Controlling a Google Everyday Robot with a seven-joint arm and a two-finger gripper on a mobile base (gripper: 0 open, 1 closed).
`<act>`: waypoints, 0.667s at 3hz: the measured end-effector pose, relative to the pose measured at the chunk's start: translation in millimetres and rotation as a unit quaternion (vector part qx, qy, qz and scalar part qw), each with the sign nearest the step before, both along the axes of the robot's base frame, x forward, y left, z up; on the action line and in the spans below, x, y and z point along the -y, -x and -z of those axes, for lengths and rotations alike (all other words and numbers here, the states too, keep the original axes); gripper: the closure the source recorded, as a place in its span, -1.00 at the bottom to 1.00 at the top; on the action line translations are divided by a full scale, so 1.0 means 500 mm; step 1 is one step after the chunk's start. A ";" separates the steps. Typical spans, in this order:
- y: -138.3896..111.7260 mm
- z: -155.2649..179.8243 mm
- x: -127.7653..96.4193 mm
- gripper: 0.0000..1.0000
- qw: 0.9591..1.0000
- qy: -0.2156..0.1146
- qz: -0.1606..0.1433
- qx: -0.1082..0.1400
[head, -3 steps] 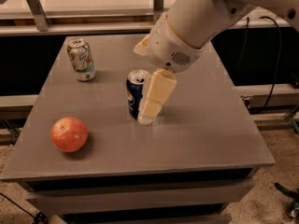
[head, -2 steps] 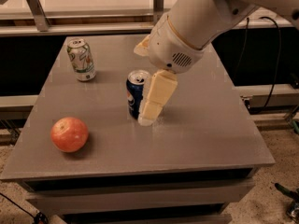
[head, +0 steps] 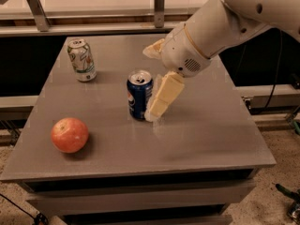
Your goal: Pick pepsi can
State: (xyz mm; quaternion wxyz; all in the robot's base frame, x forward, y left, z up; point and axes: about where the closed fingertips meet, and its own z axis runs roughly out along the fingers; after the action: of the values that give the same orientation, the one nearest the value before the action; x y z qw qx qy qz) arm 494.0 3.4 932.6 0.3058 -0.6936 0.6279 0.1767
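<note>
On the grey worktop (head: 206,139), compared with the view a second ago: apple and both cans lie at the same places, the lower finger a little further right. The other difference is in the arm (head: 220,29). Its white forearm now runs out toward the upper right, where it earlier rose more steeply to the top edge.

Left to right:
- Apple (head: 69,135), red-orange, near the front left corner, well apart from both cans.
- White-and-green can (head: 82,60), upright at the back left, silver top. Contents not visible.
- Pepsi can (head: 139,95), dark blue with its round logo turned to the left, upright near the middle of the worktop. The silver top shows a dark patch at the opening. Whether any liquid is inside cannot be told.
- End effector (head: 149,84), at the pepsi can, hanging from the white wrist housing above and to the can's right. It is spread wide. The lower beige finger (head: 164,96) slants down just beside the can's right side, its tip still above the worktop. Contact with the can wall cannot be confirmed. The other beige finger (head: 152,49) sticks out to the left from the wrist, above and behind the can's top, well apart from the first.
- Pepsi can stands on the worktop, not lifted.

Beyond the far edge a metal rail (head: 93,28) with upright posts crosses the view.
</note>
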 end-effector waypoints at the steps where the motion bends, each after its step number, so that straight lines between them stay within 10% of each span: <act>1: -0.033 0.026 0.005 -1.00 1.000 -0.014 0.008 -0.011; 2: -0.054 0.045 0.000 -0.63 0.999 -0.033 0.024 -0.022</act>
State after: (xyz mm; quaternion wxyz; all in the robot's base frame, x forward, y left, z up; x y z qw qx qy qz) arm 521.0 3.2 910.2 0.3190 -0.6641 0.6443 0.2050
